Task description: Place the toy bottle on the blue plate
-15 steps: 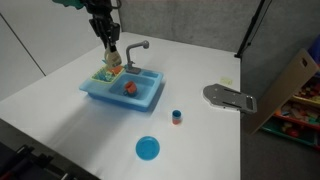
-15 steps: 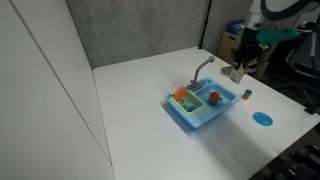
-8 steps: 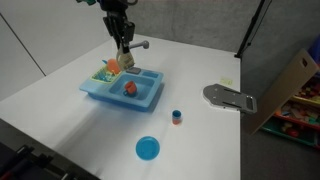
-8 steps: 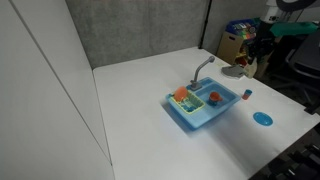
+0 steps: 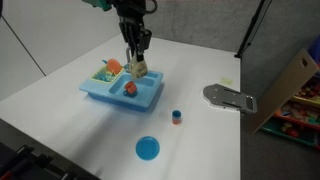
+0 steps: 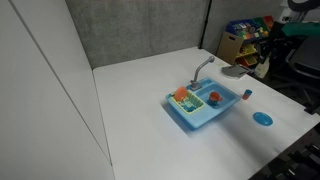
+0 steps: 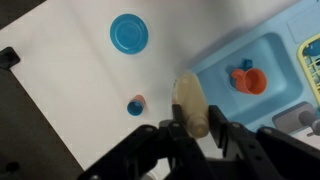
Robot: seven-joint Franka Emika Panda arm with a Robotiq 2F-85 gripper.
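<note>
My gripper (image 5: 137, 58) is shut on the toy bottle (image 5: 138, 71), a pale cream-tan lumpy piece, and holds it in the air above the white table beside the light-blue toy sink (image 5: 108, 94). In the wrist view the bottle (image 7: 189, 98) sticks out from between the fingers (image 7: 192, 126), over the white table beside the sink's edge (image 7: 232, 55). The blue plate (image 5: 148, 149) lies flat on the table nearer the front, apart from the gripper. It also shows in the wrist view (image 7: 129, 33) and in an exterior view (image 6: 263, 118), where the gripper (image 6: 266, 60) is at the far right.
An orange-red cup (image 5: 129, 88) sits in the sink basin, with a grey faucet (image 6: 203, 66) behind. A short blue-and-red cylinder (image 5: 177, 118) stands between sink and plate. A grey flat object (image 5: 228, 97) lies to one side, near a cardboard box (image 5: 290, 80).
My gripper has carried the bottle high along the front side of the sink toward the cylinder and plate side.
</note>
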